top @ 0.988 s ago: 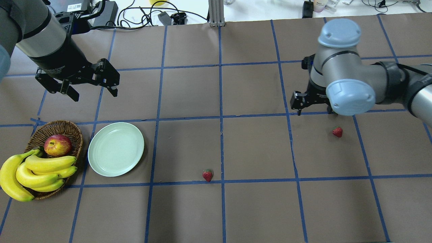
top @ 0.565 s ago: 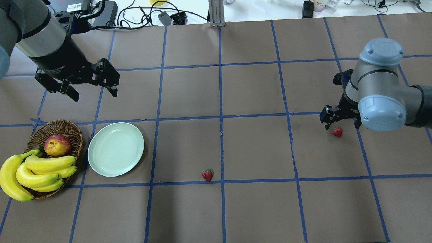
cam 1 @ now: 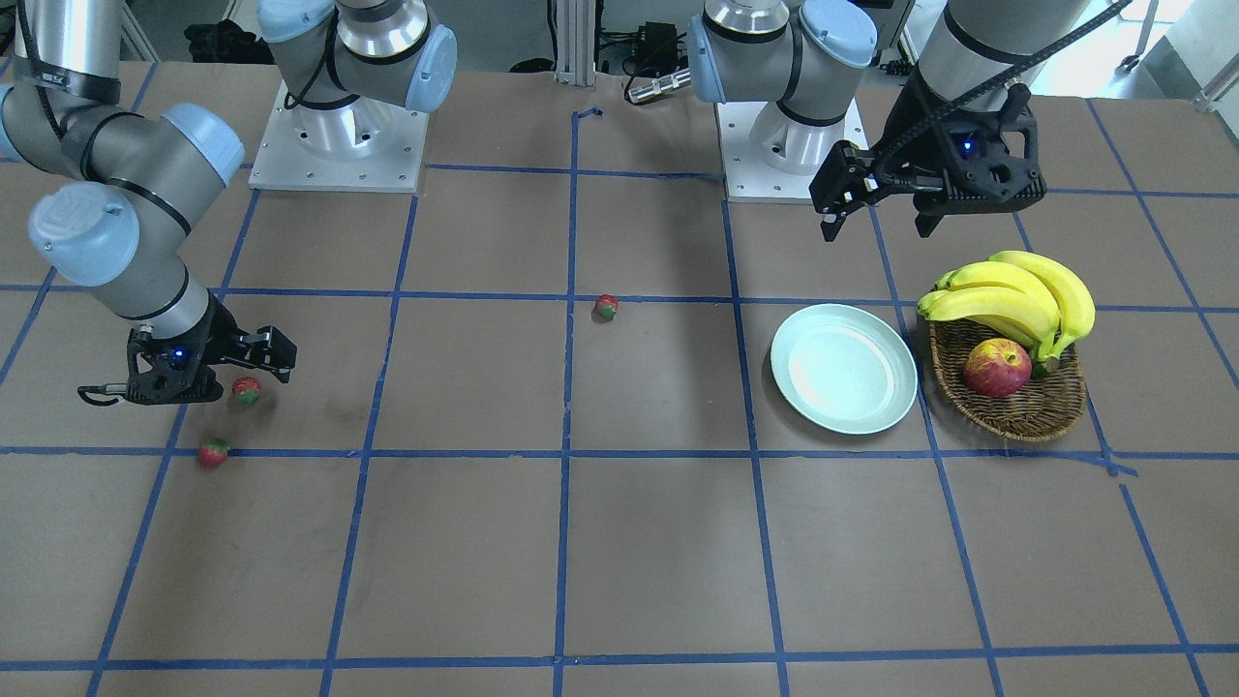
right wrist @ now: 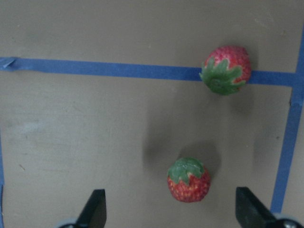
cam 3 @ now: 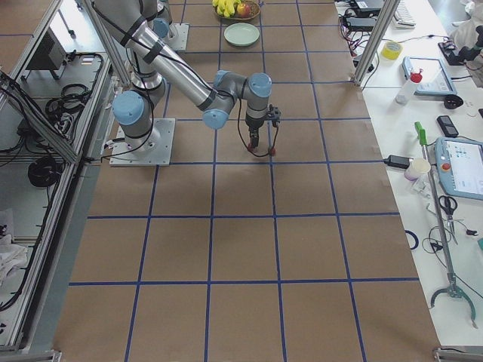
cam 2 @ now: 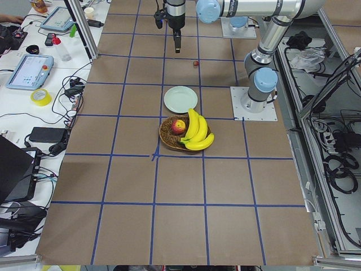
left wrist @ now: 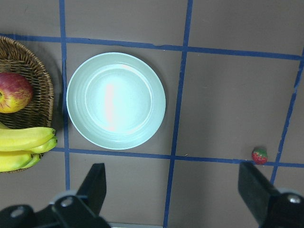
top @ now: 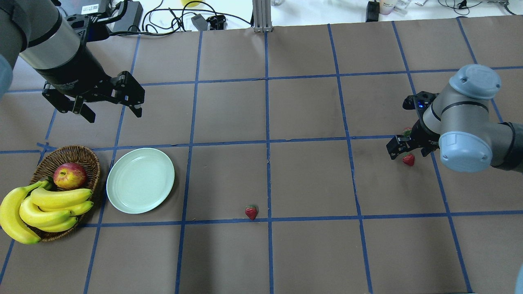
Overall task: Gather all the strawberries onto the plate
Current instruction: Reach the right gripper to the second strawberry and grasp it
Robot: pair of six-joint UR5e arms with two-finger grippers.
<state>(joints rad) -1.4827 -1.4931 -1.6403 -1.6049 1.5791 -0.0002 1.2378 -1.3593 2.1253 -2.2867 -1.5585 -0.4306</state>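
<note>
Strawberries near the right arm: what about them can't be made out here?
Farther strawberry, overhead view: mostly hidden behind the right claw.
Both, exterior left view: too small or behind the far arm.
Right wrist view: claw fingertips cut off by the bottom edge, so height above nearer strawberry unclear.

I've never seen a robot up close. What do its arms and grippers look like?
The left arm and right arm are silvery-grey tubes with rounded pale-blue joint caps and black bands. A black cable runs along the left one. The left gripper and right gripper are black with two fingers each and a small blue light. White lettering marks the left wrist.
</note>
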